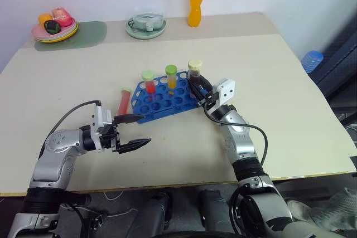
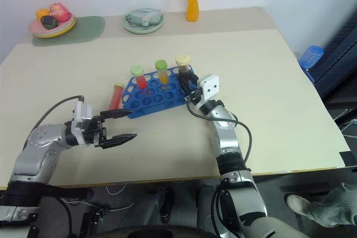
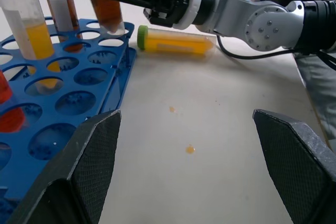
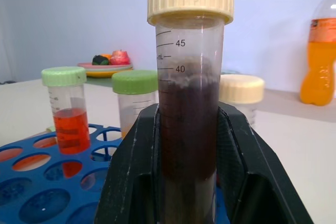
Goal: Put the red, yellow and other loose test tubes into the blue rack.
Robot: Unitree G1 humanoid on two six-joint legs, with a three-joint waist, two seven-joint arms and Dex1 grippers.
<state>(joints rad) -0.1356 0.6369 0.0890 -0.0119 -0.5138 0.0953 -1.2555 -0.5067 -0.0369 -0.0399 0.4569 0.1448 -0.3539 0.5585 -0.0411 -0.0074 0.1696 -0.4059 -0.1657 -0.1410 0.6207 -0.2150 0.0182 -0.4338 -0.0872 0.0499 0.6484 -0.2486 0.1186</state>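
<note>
Blue plastic rack [image 1: 167, 97] sits near the middle of the desk [image 1: 279, 93], skewed to its edges. The right hand [image 1: 196, 88] is clamped on a cream-capped tube of dark brown liquid [image 4: 189, 103], held at the rack's end nearest the desk's right edge, with its base at or just in a corner hole as the left wrist view has it.

To do this step well, I judge the hand should bring the tube fully upright over that hole, lower it straight along its own length until it seats, and only then let go; any lean risks levering the light rack across the desk.

Its long axis runs roughly vertical, cap up, leaning a little in the left wrist view. Two green-capped tubes already stand upright in the rack, one red [image 1: 149, 82] and one yellow [image 1: 171, 77].

Loose work remains: a red tube [image 1: 124, 101] lies flat on the desk just beside the rack's end toward the left edge, its long axis running roughly toward the far edge. Another yellow tube [image 3: 176, 41] lies flat beside the rack's other end.

The left hand [image 1: 133, 132] hovers over the desk nearer the front edge, fingers wide apart, holding nothing.
</note>
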